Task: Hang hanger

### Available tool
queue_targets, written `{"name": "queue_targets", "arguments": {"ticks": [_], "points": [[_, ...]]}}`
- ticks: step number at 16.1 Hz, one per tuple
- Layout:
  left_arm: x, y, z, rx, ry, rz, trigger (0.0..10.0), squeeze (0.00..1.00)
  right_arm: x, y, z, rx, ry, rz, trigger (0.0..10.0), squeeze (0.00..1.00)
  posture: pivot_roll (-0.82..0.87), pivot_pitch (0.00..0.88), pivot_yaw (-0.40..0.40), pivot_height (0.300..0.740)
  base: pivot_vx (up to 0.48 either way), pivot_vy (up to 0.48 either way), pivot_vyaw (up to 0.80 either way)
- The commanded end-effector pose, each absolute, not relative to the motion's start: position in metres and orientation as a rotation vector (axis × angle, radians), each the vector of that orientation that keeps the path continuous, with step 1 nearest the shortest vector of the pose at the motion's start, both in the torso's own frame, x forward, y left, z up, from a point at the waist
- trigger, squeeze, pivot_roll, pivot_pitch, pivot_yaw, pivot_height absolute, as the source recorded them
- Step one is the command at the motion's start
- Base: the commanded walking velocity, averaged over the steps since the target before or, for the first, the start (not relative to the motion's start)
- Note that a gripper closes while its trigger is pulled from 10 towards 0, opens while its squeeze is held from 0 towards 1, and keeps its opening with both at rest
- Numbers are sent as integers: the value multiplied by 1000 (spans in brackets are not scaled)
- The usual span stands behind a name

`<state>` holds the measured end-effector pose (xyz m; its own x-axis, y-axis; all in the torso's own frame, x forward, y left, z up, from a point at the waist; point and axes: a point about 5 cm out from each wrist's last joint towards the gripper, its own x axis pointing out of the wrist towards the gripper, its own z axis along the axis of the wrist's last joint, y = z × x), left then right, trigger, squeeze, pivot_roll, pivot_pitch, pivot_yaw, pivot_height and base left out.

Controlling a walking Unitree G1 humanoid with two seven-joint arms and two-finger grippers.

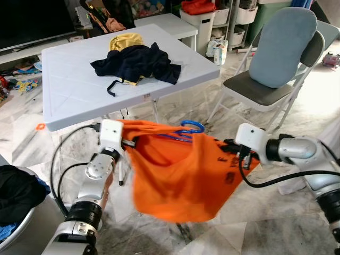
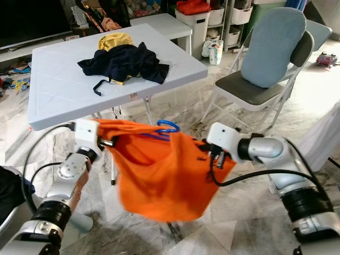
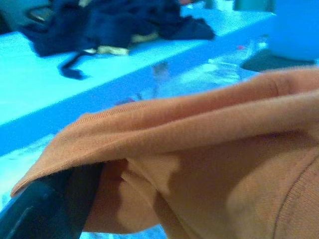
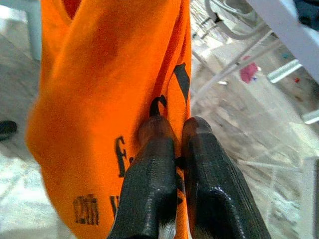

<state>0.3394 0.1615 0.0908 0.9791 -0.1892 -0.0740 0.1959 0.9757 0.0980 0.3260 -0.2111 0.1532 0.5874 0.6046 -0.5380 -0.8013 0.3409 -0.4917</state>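
One orange shirt [image 1: 178, 178] hangs stretched between the two hands, out in front of the white table [image 1: 69, 87] and above the marble floor [image 1: 265, 228]. The left hand [image 1: 129, 142] grips one top corner; in the left wrist view one black finger [image 3: 47, 209] is tucked under a fold of cloth, the other finger is covered, so the clamp reads from the taut fabric. The right hand [image 4: 175, 137] pinches the other edge, fingers pressed nearly together with orange cloth caught between them, black lettering beside the tips. One blue hanger [image 1: 187, 129] sits inside the shirt: its hook pokes up at the neckline between the hands, and the rest is buried in cloth. Whether its shoulders sit properly in the sleeves is impossible to make out. The shirt's lower hem is blurred. On the table, one heap of dark clothes [image 1: 137, 62] with something yellow [image 1: 126, 40] beneath. Right of the table, one grey folding chair [image 1: 279, 69], its legs partly cut by the right arm.
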Motion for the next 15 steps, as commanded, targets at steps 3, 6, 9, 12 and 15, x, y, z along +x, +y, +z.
{"name": "queue_targets", "arguments": {"ticks": [3, 6, 9, 12, 15], "points": [[341, 174, 97, 78, 52, -154, 10000, 0, 320, -220, 157, -823, 283, 988, 10000, 0, -116, 0, 73, 740, 0, 0, 0], [341, 191, 96, 49, 88, -131, 10000, 0, 290, -242, 181, -708, 254, 1184, 10000, 0, -130, 0, 78, 740, 0, 0, 0], [343, 191, 96, 17, 98, -137, 10000, 0, 268, -260, 189, -683, 328, 1272, 10000, 0, -148, 0, 90, 740, 0, 0, 0], [341, 179, 86, -1, 166, -216, 10000, 0, 257, -269, 203, -664, 330, 1318, 10000, 0, -159, 0, 98, 740, 0, 0, 0], [336, 173, 79, -30, 210, -291, 10000, 0, 258, -265, 224, -601, 245, 1324, 10000, 0, -162, 0, 99, 740, 0, 0, 0]]}}
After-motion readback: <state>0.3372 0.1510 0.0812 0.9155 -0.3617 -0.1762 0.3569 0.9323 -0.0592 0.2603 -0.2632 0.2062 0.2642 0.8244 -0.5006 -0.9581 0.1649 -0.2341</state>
